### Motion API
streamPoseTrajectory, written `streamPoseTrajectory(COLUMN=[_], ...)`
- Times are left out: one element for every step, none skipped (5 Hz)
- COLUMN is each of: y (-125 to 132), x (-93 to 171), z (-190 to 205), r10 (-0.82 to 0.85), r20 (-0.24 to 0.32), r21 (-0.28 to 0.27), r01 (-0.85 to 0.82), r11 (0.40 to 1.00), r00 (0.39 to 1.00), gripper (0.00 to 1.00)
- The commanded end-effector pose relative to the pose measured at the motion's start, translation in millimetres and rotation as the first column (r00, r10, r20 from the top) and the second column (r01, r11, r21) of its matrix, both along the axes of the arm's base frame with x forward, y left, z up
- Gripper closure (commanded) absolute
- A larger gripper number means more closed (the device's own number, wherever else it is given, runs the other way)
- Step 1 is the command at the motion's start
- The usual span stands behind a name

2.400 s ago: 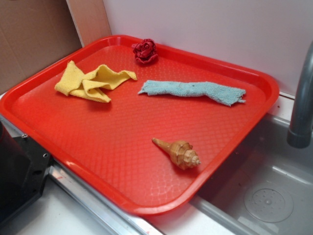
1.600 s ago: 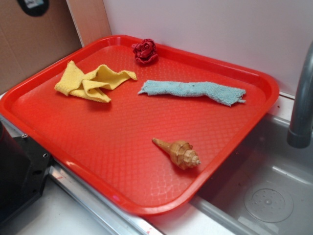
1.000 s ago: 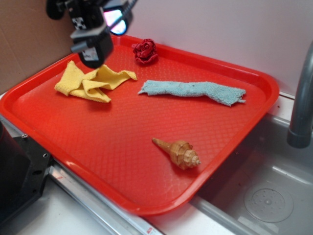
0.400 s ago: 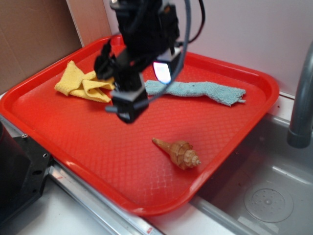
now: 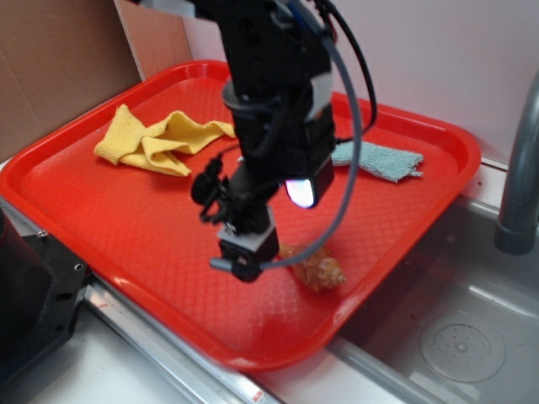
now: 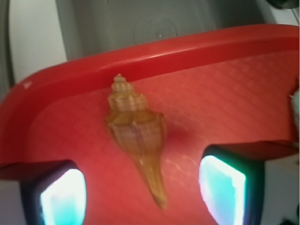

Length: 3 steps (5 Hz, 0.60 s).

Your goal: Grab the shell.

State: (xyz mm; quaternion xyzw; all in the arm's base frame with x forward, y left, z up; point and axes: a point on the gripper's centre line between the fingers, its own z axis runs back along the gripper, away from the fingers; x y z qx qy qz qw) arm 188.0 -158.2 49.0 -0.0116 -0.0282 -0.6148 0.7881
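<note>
Though the gripper (image 6: 140,185) hangs over the shell (image 6: 137,140), its jaws gape wide and empty either side; descent and closing remain.

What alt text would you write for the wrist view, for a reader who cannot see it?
A tan spiral shell lies on a red tray, its thin point toward the camera, between the open claw's two glowing fingertips. A grey sink is behind.

You get even, bright light outside — soft shadow under the black robot arm (image 5: 274,93) on the glossy red plastic tray (image 5: 101,210). Wrist view's soft, washed-out — the glowing cyan finger pads (image 6: 63,197) blow out.
</note>
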Motion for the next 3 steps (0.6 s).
streamPoseTrajectory(y=[-25.9, -28.9, -29.9], x=[-18.4, -18.7, -18.1], z=[-29.2, -35.4, -36.1], r10=[-0.004, 0.039, 0.055], r20=[0.014, 0.041, 0.041], r21=[0.034, 0.057, 0.063], r01=[0.003, -0.041, -0.057], r11=[0.999, 0.998, 0.996], r00=[1.000, 0.998, 0.998], gripper=[0.00, 1.00, 1.00])
